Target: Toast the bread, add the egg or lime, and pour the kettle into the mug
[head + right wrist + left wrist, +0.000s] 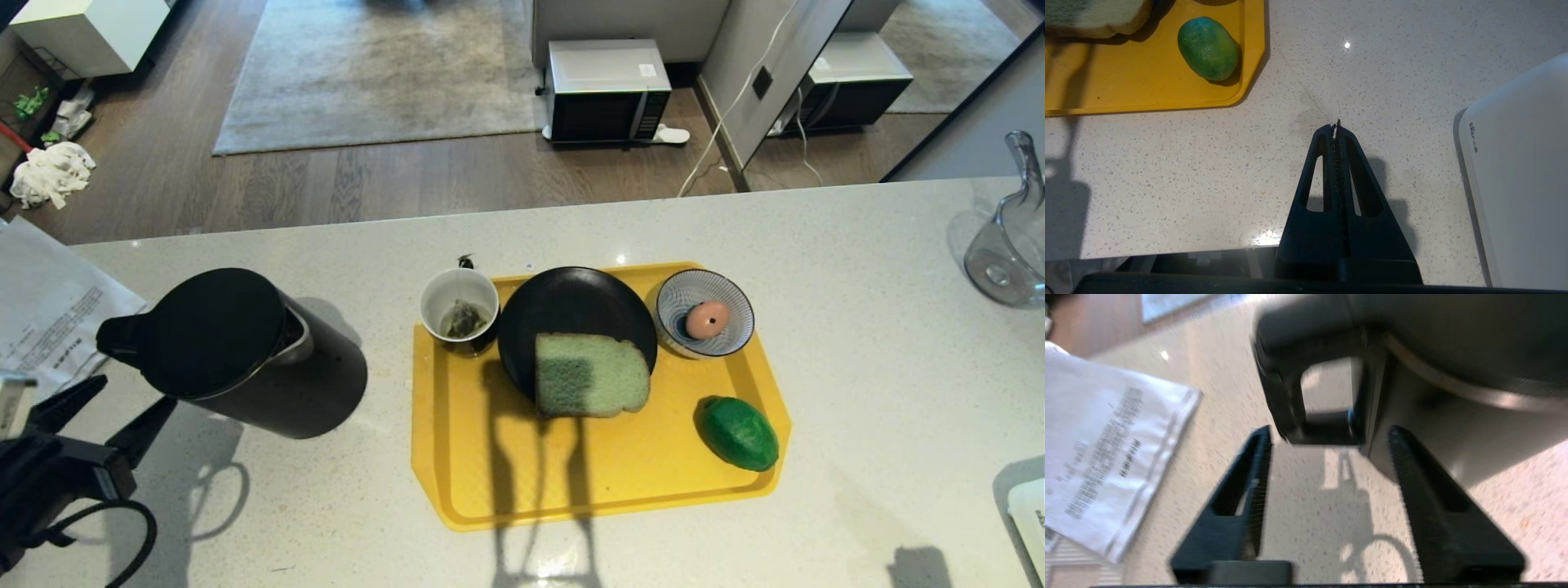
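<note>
We see the pale speckled counter (857,269) carrying everything, with a yellow tray (490,482) lying near its middle, toward the near edge. The kettle (245,351), matte black with its lid on, stands on the counter just off the tray's left edge, its loop handle pointing toward the counter's near-left corner. Our left gripper (122,400) sits at that near-left corner, its two black fingers spread wide with nothing between them, the tips just short of the kettle's handle and not touching it. A white printed sheet (41,310) lies at the counter's left edge behind that gripper. On the tray, a black plate (571,302) sits at the far edge, and the bread (589,374), pale green with a thin brown crust, lies on the plate's near rim, partly overhanging onto the tray. The lime (739,433) rests in the tray's near-right corner. A blue-striped bowl (682,343) in the far-right corner holds a pinkish egg (707,319). The mug (459,304), white inside with a tea bag in it, stands at the tray's far-left corner, touching the plate. Our right gripper (1337,124) hangs over bare counter beyond the tray's near-right corner, its fingers pressed together on nothing.
</note>
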